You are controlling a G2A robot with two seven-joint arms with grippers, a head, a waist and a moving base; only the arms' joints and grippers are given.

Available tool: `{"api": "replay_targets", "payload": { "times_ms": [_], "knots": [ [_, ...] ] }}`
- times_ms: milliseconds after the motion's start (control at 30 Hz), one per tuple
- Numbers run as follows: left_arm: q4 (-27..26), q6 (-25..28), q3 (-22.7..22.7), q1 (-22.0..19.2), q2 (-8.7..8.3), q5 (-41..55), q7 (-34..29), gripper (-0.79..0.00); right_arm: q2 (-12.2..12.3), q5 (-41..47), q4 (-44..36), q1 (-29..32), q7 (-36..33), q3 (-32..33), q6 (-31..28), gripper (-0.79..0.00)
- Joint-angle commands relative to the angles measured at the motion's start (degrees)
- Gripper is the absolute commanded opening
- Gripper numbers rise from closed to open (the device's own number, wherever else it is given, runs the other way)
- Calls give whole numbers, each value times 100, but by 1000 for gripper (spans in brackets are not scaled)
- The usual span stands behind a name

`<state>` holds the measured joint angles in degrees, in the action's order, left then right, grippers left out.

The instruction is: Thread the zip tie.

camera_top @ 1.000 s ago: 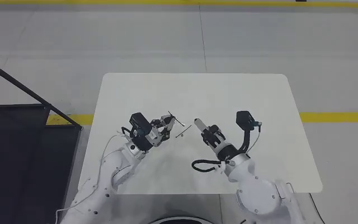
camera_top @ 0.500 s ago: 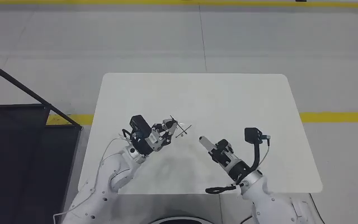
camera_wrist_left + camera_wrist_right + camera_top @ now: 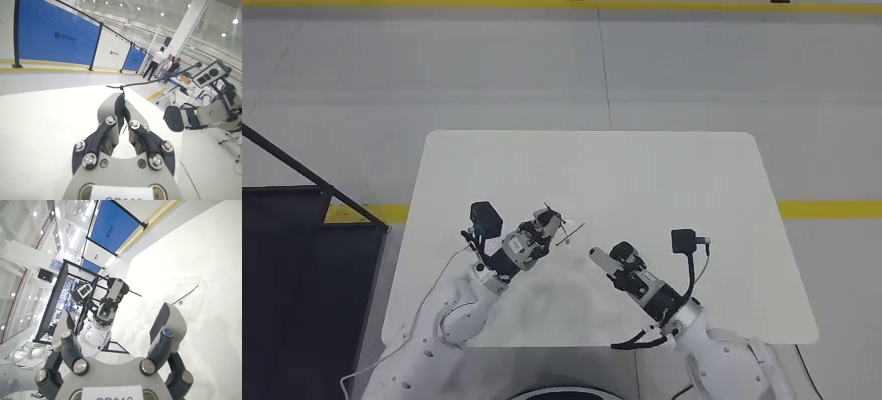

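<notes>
From above, the left gripper (image 3: 546, 222) hangs over the white, round-cornered rectangular worktop (image 3: 672, 180), at about 9 o'clock of its middle. Its fingers are clenched on the thin black plastic zip tie (image 3: 554, 215), which is held clear of the surface. The right gripper (image 3: 607, 256) sits near, at 4 o'clock of the left one and apart from the tie. A second thin black strip (image 3: 570, 234), perhaps another tie, lies flat on the worktop at 3 o'clock of the left fingers.

The left wrist camera shows both dark pads pinched on the zip tie (image 3: 122, 87). A short length rises from between them to a small knot-like head, where a long strap crosses and runs out toward the right arm. Whether the strap passes through the head cannot be told.

The right wrist camera shows the right gripper's fingers (image 3: 170, 317) spread wide and holding nothing, aimed at the left gripper (image 3: 117, 288). Beyond, the loose strip (image 3: 187, 293) rests on what looks like a clear plastic sheet (image 3: 195, 298).

The step in hand appears to be the threading itself, with one gripper presenting the tie. The next move likely calls for the right fingers to close on the free strap end and steer it through the head. The strap looks slim and springy, so the aim must be fine.
</notes>
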<state>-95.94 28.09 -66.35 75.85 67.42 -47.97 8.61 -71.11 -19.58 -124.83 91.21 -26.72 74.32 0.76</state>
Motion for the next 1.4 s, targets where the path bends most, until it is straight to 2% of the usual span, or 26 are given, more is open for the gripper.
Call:
{"api": "replay_targets", "payload": {
  "times_ms": [0,333,367,400,500,667,733,1067,1133,1367],
  "knots": [
    [1,3,0,-1,0,-2,-8,-785,-1,-8,-6,-1,3,-6,17,0],
    [-60,-50,24,24,12,62,-49,-785,-3,-117,167,-62,-4,-143,-108,0],
    [-77,-72,35,23,19,85,-58,-785,-14,-129,318,-139,90,-230,-205,-34],
    [-83,-70,44,21,25,110,-53,-785,-20,-109,463,-210,111,-288,-285,-108],
    [-53,30,66,15,40,286,-90,-785,-46,-239,820,-435,312,-418,-283,-222],
    [32,342,35,-10,47,756,-273,-785,-80,-422,1106,-679,492,-644,-274,-246],
    [59,440,-4,-13,43,899,-344,-785,-86,-466,1158,-737,500,-691,-287,-286],
    [45,636,-77,-11,47,1189,-605,-785,-94,-592,1327,-902,451,-821,-434,-357],
    [57,684,-90,-29,47,1280,-685,-785,-91,-649,1334,-918,420,-836,-453,-400],
    [40,701,-106,-43,52,1303,-838,-785,-95,-1419,1173,-862,740,-989,-201,-416]
  ]
}}
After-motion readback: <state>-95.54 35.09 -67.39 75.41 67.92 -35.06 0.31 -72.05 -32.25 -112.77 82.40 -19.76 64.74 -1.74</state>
